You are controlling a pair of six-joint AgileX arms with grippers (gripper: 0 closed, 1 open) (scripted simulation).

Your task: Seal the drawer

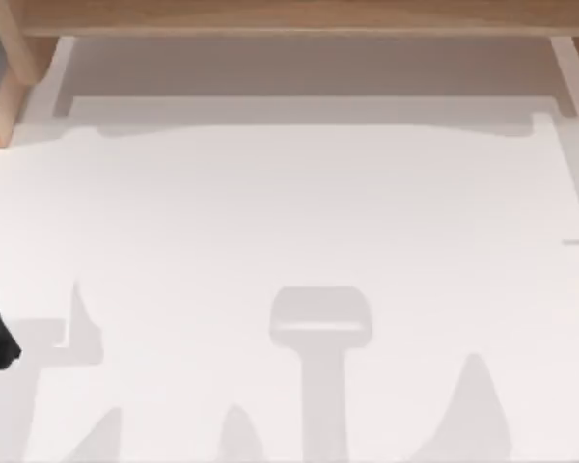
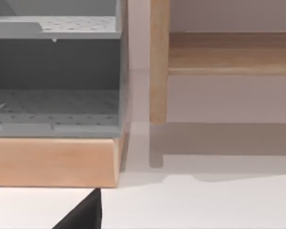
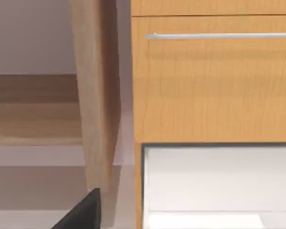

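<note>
White desk [image 1: 299, 222] is lying bare under shadows. One drawer [image 3: 214, 81], closed, is showing its bar handle [image 3: 219, 36] above an open compartment [image 3: 214, 181]. Finger state: cannot tell, both arms.

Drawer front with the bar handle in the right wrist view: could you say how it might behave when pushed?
The drawer front looks like a flat, solid wood panel, so it is probably stiff and should not flex. Its bar handle is thin and smooth, likely slippery; pressing the flat face seems safer.
</note>
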